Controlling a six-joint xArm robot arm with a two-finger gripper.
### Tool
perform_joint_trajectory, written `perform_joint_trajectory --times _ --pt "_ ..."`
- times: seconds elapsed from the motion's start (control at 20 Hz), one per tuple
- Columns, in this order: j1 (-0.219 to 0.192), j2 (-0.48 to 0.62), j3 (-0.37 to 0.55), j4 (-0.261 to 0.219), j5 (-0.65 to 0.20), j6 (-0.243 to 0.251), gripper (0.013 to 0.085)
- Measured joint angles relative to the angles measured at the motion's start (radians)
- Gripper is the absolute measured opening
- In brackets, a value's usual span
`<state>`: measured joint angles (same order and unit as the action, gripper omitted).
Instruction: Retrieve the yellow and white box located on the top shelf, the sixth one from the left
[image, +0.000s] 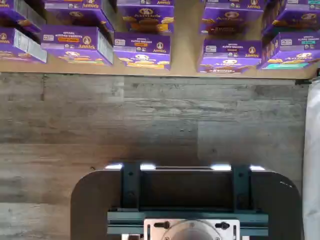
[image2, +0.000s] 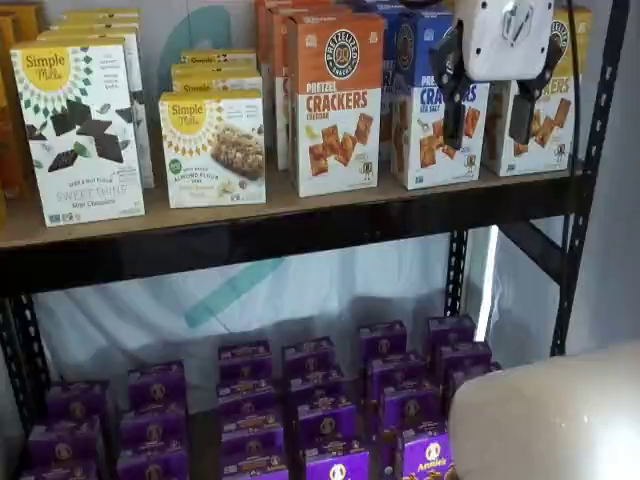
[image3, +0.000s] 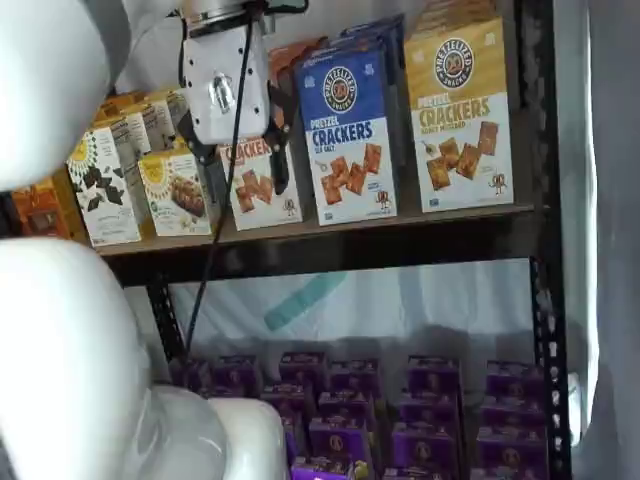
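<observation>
- The step in hand looks like the approach: the white-bodied gripper with two black fingers (image2: 488, 112) hangs in front of the shelves with nothing between its fingers, and no box has left its place.
- Its jaws stand spread, a plain gap showing between the two black fingers in both shelf views.
- The task's thing, the tall yellow and white box of pretzel crackers (image3: 459, 118), with a yellow top band and brown square crackers pictured on its white lower half, stands upright at the right end of the long tan wooden top shelf with black metal rail (image3: 330, 240), close to the front edge and beside the black upright.
- In a shelf view the same box (image2: 538, 125) is partly hidden behind the gripper's body and fingers.
- Just beside it stands the blue-topped pretzel crackers carton (image3: 348, 135), and further along the orange-topped carton (image2: 335, 115); neither is wanted.
- The wrist view shows only small purple boxes (image: 142, 50) on the lower level and grey plank flooring (image: 150, 120), so it gives no help in aiming yet.
- The next move probably calls for lining up the spread fingers with the yellow box's narrow sides, then advancing without nudging the blue neighbour, since the gap between the two cartons looks tight.
</observation>
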<state>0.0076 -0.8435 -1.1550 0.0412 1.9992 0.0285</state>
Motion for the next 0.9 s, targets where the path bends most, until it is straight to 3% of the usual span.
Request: perform_joint_trajectory --times 0.15,0.3,0.45,0.6,0.75,0.9 --pt "-0.037 -0.011 0.010 0.040 -0.017 -0.020 0.0850" --pt "-0.040 -0.011 0.011 0.042 -0.018 -0.023 0.0850" --pt "-0.040 -0.014 0.015 0.032 -0.023 -0.027 0.0850" --pt "-0.045 -0.021 0.033 -0.009 -0.064 -0.049 0.0850" --pt "-0.086 -0.017 0.053 -0.053 -0.124 -0.103 0.0850" --pt "-0.156 -0.001 0.066 -0.065 -0.186 -0.171 0.0850"
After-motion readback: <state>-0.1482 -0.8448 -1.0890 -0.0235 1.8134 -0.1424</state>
